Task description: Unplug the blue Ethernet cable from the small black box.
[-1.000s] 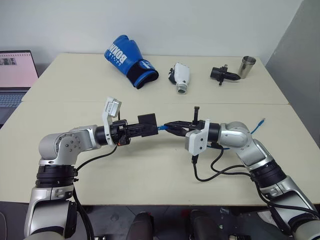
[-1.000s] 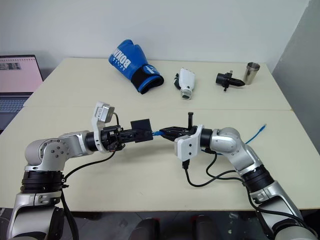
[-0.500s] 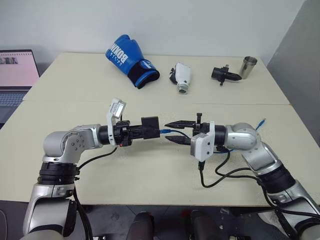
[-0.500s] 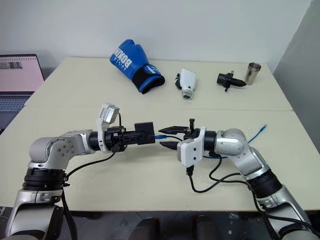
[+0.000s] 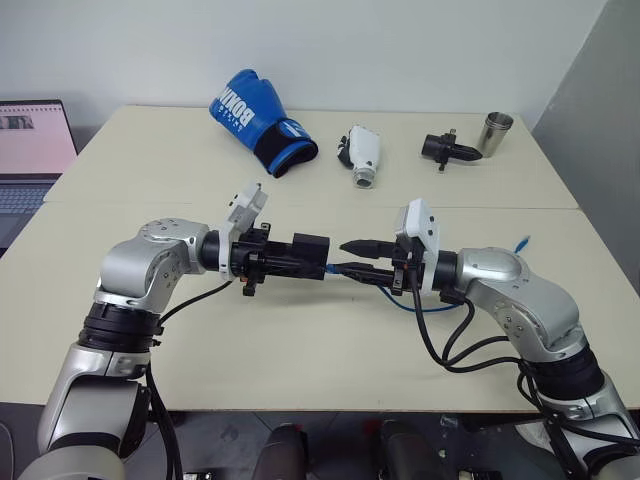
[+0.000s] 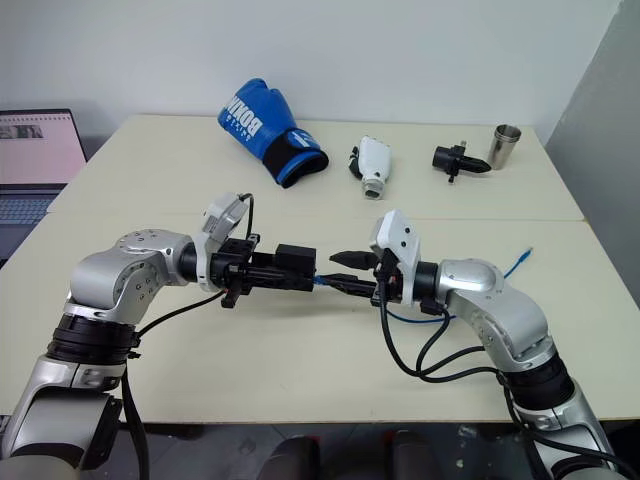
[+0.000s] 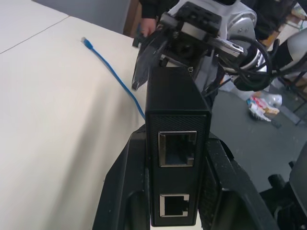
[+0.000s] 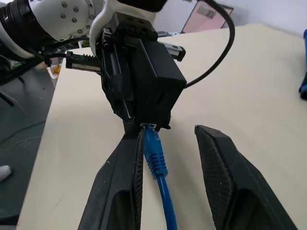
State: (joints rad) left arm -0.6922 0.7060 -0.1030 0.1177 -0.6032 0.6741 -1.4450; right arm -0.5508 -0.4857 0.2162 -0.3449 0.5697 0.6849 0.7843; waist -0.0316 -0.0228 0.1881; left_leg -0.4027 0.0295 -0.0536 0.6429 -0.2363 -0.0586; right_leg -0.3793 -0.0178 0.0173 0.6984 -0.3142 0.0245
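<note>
Clearly the left gripper (image 5: pixel 285 264) clamps the small matte-black square box (image 5: pixel 309 255) steady above the beige table (image 5: pixel 300 340) so the right gripper (image 5: pixel 365 262), fingers apart, can straddle the thin bright-blue Ethernet cable (image 8: pixel 156 160), plugged in.

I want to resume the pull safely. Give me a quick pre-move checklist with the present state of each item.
1. Left gripper shut on the small black box: ok.
2. Blue Ethernet cable plug still seated in the box: not ok, unplugging not done.
3. Right gripper fingers straddle the plug: ok.
4. Right fingers closed on the plug: not ok, they stand open.
5. Cable's free end lies loose on the table: ok.
6. Latch tab pressed: cannot tell.
</note>
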